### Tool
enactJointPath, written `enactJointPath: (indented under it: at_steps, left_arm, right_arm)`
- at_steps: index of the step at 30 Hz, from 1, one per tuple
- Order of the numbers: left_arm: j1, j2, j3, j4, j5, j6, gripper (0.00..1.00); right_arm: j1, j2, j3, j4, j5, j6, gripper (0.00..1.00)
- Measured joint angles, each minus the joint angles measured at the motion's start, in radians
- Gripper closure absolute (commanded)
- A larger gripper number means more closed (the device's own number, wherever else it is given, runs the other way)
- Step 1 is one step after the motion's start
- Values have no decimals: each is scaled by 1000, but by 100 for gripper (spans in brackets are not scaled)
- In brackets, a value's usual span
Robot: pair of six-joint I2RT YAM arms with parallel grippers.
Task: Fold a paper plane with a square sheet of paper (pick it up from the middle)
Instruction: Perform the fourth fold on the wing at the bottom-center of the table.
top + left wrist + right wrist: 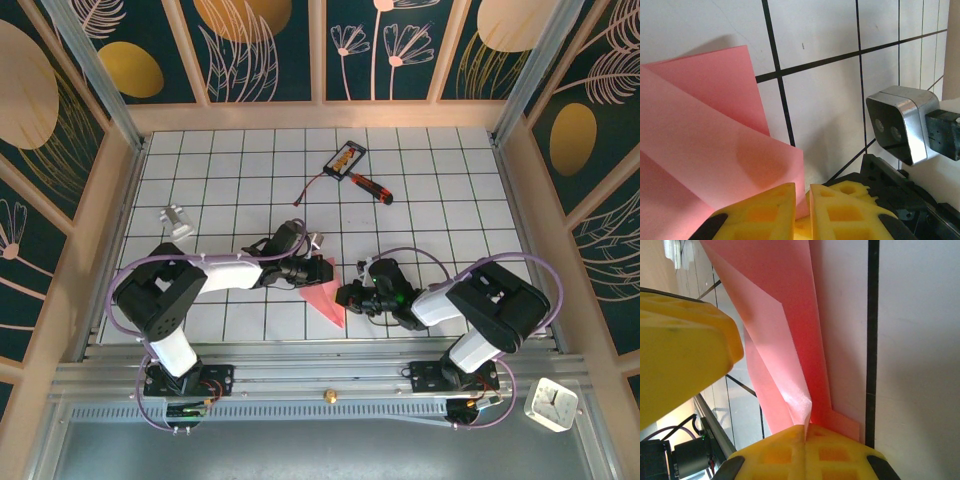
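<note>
Clearly, right wrist view has right fingers (775, 455) clamping the paper plane (790, 340); left fingers (765, 215) stand barely parted.

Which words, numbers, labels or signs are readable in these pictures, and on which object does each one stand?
No text here can be read with certainty.
On the black-and-orange card: some print, too small to read.
On the small white clock: dial marks, too small to read.
On the pink paper: plain, no marks.

red-handled screwdriver (371, 186), black-and-orange card (344, 158), small silver object (177, 220), white clock (551, 403)
</note>
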Motion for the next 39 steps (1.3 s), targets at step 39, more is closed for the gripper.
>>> enactJointPath:
  at_steps: [39]
  left_arm:
    - [35, 51, 7, -73, -92, 54, 89]
  right_arm:
    - [-2, 19, 7, 15, -19, -3, 99]
